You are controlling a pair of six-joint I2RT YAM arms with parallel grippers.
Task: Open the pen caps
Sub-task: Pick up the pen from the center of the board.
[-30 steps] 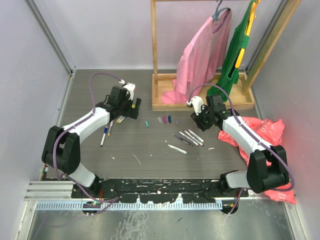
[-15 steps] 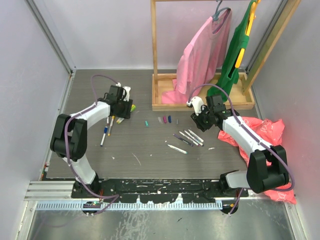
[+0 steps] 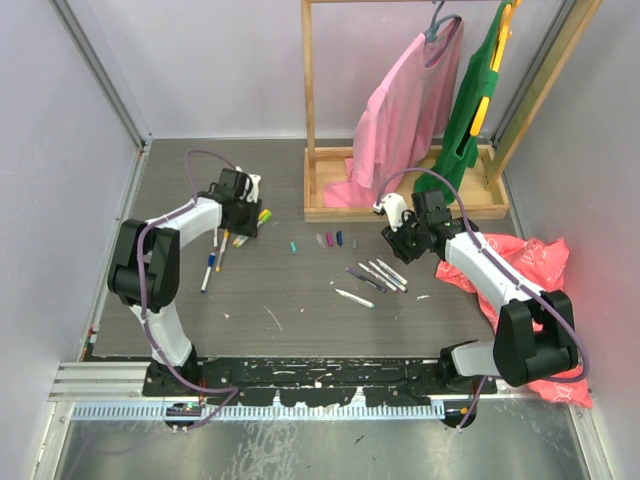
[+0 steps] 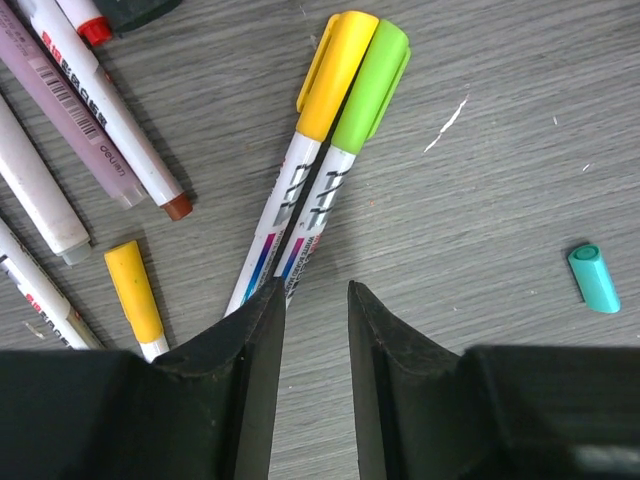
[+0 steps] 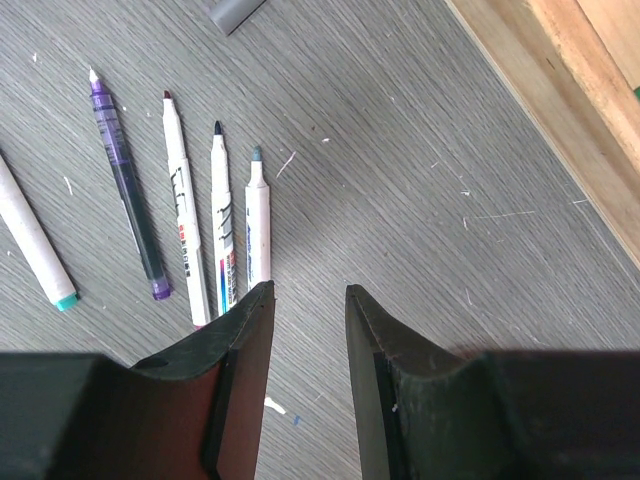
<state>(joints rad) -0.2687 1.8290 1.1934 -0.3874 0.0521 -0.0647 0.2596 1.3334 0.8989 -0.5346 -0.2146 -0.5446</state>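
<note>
Since a second ago the left arm has folded tighter and lowered the left gripper [image 4: 312, 300] toward the table, its jaws drawing from wide to a narrow gap; the right arm has not shifted. Only bare table [image 4: 480, 200] shows in that gap, so nothing is held. At its left finger lie the barrel ends of the green-capped pen [image 4: 345, 140] and, touching that pen's left side, the yellow-capped pen [image 4: 318, 110], both caps on. A loose teal cap [image 4: 595, 278] lies apart to the green-capped pen's right in the wrist view. The right gripper [image 5: 305, 300], likewise narrow and empty, hangs well right of the green-capped pen, over uncapped pens [image 5: 222, 215]. Likely trouble: the jaws sit off to one side of two touching barrels, so closing may catch nothing, pinch both, or roll them away.
</note>
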